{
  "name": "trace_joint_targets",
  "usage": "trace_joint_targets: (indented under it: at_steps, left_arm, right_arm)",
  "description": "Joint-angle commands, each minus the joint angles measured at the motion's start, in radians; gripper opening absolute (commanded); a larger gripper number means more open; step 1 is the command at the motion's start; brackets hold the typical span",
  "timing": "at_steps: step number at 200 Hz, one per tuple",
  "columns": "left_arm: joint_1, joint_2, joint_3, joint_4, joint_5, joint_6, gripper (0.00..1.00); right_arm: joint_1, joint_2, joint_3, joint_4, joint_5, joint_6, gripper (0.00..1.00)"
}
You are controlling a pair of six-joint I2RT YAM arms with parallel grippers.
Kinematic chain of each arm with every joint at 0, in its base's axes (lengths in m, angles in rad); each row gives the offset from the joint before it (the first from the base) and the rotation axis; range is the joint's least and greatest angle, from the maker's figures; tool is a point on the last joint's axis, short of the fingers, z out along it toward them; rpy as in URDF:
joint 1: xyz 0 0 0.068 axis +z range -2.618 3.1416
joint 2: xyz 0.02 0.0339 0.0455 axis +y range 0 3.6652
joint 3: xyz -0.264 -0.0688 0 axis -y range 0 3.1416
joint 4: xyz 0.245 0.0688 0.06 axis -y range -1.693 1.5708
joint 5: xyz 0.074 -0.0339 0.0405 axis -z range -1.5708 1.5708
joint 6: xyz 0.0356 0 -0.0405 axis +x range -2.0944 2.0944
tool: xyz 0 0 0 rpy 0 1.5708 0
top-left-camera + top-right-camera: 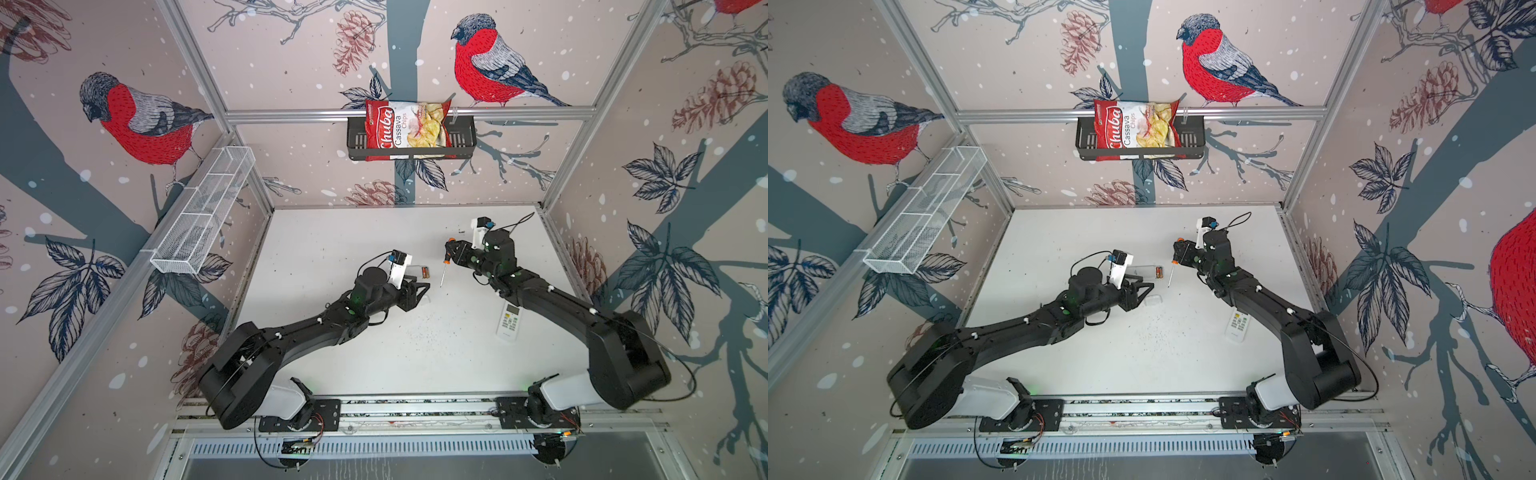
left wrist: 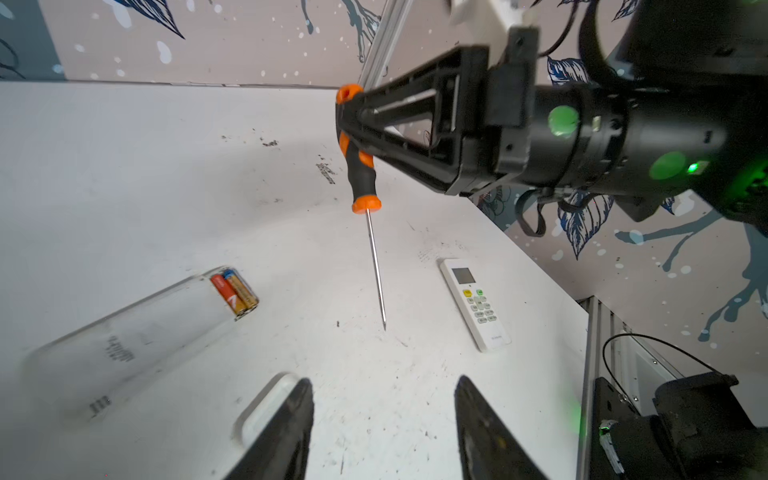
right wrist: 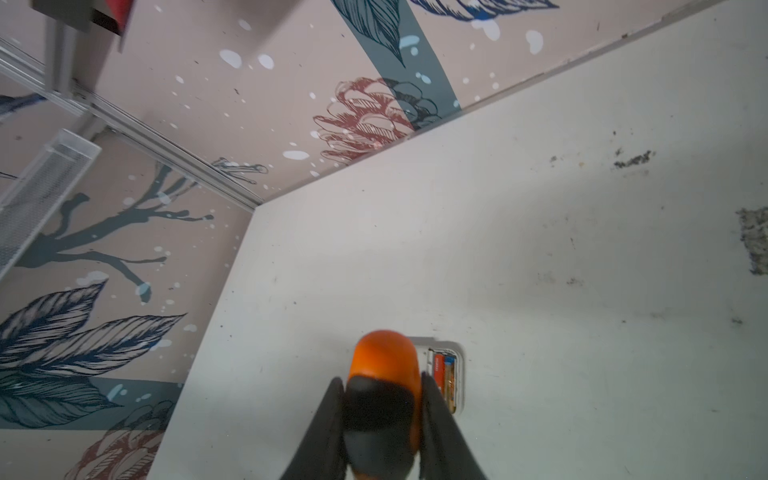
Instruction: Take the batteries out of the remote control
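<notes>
Bird-print walls [image 1: 291,62] enclose a scuffed white tabletop [image 1: 374,232]. The remote control [image 2: 137,336] lies face down, opened, at lower left of the left wrist view, with two batteries [image 2: 235,293] seated inside. The right end effector [image 3: 382,380] grips the screwdriver [image 2: 362,178]; the left end effector [image 2: 384,382] stands open, empty. Step in hand: bringing the grippers together to pass the screwdriver from right to left. The next move likely has the left gripper closing on the screwdriver and the right one letting go.

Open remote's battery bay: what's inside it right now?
Two batteries lie side by side, one orange-red, one gold, both seated in the remote. Whatever lies beneath them is covered.
</notes>
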Motion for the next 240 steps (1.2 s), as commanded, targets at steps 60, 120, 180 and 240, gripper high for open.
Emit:
trace_joint_targets:
  at_steps: [60,120,180,240]
  left_arm:
    - [-0.009,0.163,0.1,0.196,0.107,-0.037,0.47]
    - [-0.012,0.237,0.125,0.227,0.133,-0.043,0.41]
    - [-0.012,0.275,0.129,0.254,0.12,-0.066,0.31]
    - [-0.009,0.275,0.149,0.19,0.087,-0.033,0.0]
  right_arm:
    - [0.013,-0.124,-0.097,0.144,-0.05,0.06,0.02]
    - [0.022,-0.167,-0.17,0.209,-0.076,0.091,0.02]
    - [0.035,-0.171,-0.188,0.256,-0.145,0.111,0.02]
    - [0.04,-0.197,-0.201,0.23,-0.168,0.102,0.03]
